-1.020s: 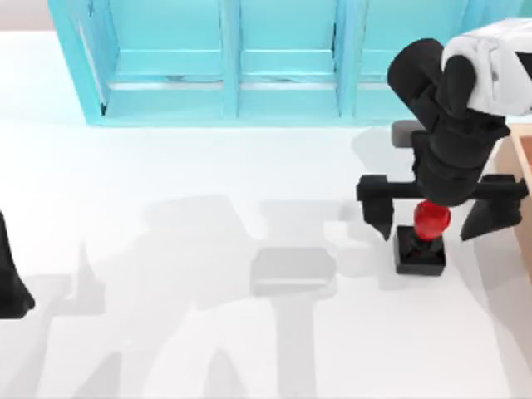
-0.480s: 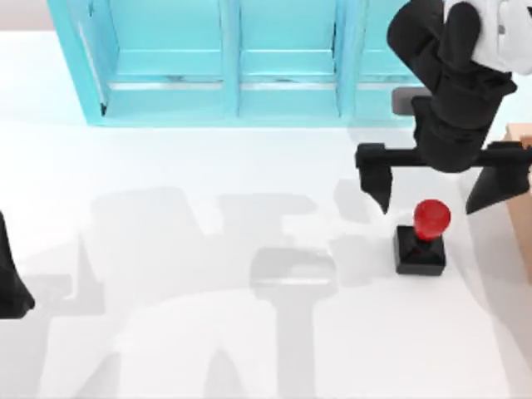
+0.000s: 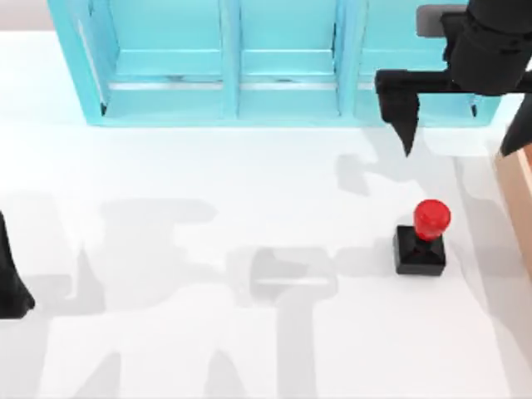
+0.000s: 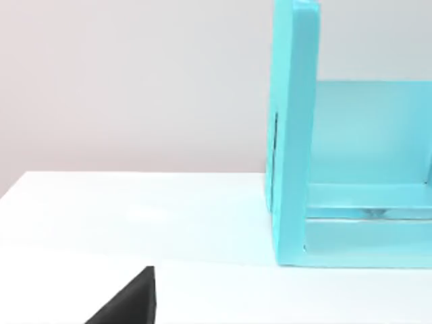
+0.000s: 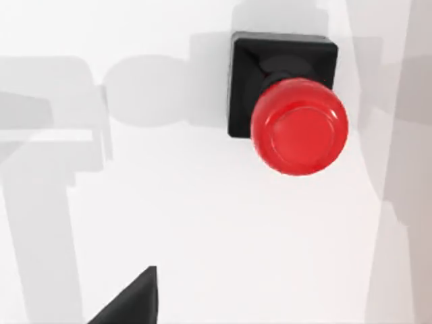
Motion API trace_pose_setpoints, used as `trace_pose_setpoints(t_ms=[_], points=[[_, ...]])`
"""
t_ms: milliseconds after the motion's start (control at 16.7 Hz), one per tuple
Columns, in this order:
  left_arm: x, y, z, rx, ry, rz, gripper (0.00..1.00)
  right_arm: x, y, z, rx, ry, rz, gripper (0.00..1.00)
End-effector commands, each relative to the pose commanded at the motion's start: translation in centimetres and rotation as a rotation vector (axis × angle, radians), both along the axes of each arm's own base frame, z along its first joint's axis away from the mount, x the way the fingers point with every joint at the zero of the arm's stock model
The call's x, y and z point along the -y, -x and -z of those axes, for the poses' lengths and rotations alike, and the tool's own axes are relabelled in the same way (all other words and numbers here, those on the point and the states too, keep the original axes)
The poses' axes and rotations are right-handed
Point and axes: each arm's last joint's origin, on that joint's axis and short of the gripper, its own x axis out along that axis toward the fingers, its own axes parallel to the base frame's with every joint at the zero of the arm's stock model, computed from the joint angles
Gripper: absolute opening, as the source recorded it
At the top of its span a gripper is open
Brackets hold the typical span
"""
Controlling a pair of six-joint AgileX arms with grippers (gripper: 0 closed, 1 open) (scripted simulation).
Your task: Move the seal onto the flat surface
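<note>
- Right claw [image 3: 461, 137] is seen up high at the top view's right, in front of the turquoise shelf unit [image 3: 224, 62], with its two black fingers [image 3: 402, 116] spread wide and nothing held between them.
- Below that claw, nearer the front edge of the surface, the seal [image 3: 422, 238] is found standing upright on the flat white surface [image 3: 208, 191], well apart from the claw.
- No part of the right claw is touching the seal.
- A black square block is seen at the bottom of the seal, and a shiny red round knob sits on top of it.
- In the right wrist view, the seal [image 5: 290, 108] is seen from above on the white surface [image 5: 175, 223], and one black fingertip [image 5: 131, 300] is seen at the edge.
- Beside the right claw, at the right edge of the top view, a tan wooden box [image 3: 517, 195] is seen.
- Far off on the other side, the left arm [image 3: 10, 274] is parked at the left edge of the surface.
- It cannot be told how the left claw is set.
- In the left wrist view, the end of the shelf unit [image 4: 337, 155] is seen.
</note>
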Motion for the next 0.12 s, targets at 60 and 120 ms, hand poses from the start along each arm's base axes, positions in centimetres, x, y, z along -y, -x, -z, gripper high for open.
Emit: trace_pose_setpoints(t_ms=[60,120], points=[[0.00,0.00,0.00,0.000,0.000,0.000,1.00,0.05,0.08,-0.27,0.002,-0.001,0.000,1.00],[0.00,0.00,0.00,0.000,0.000,0.000,1.00,0.05,0.08,-0.28,0.002,-0.001,0.000,1.00]])
